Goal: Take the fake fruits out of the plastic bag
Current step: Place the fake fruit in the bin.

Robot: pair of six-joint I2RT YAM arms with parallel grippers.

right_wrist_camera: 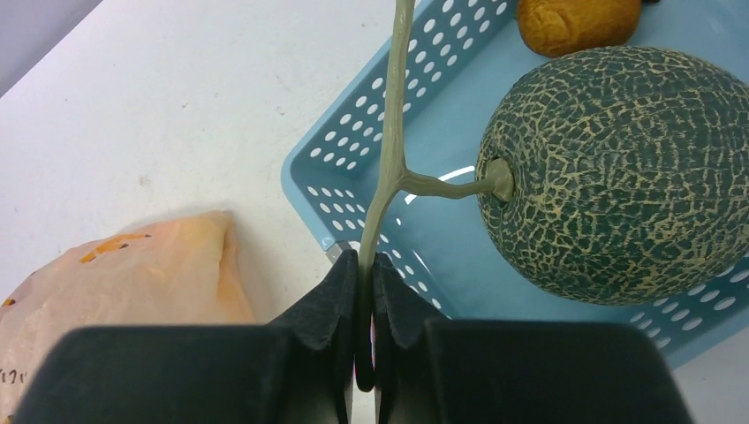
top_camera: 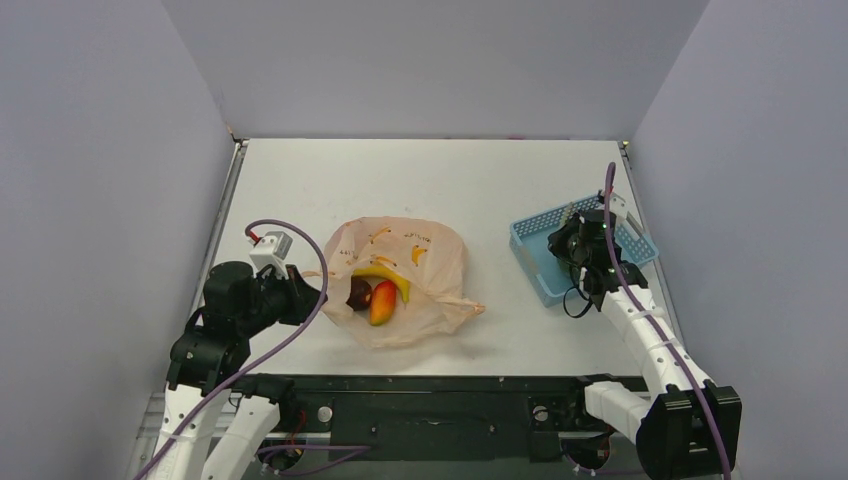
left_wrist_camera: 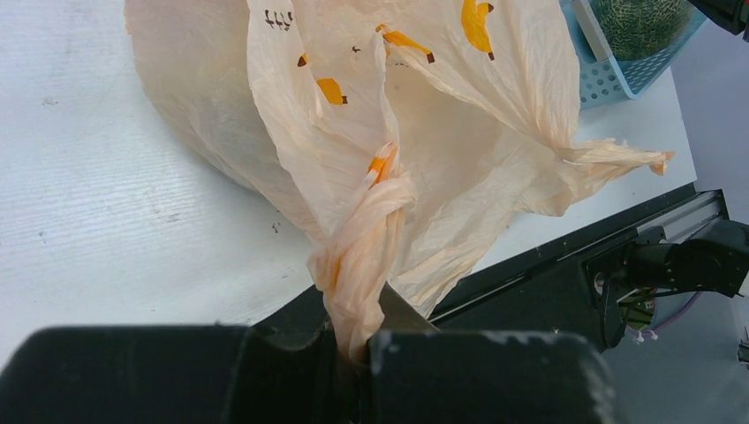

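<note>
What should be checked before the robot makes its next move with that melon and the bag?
1. Right gripper shut on the stem of the melon: ok.
2. Melon inside the walls of the blue basket: ok.
3. Melon resting on the basket floor, so letting go is safe: cannot tell.
4. Left gripper pinching the twisted handle of the plastic bag: ok.
5. Bag emptied: not ok. The banana, mango and maroon fruit lie in it.
</note>
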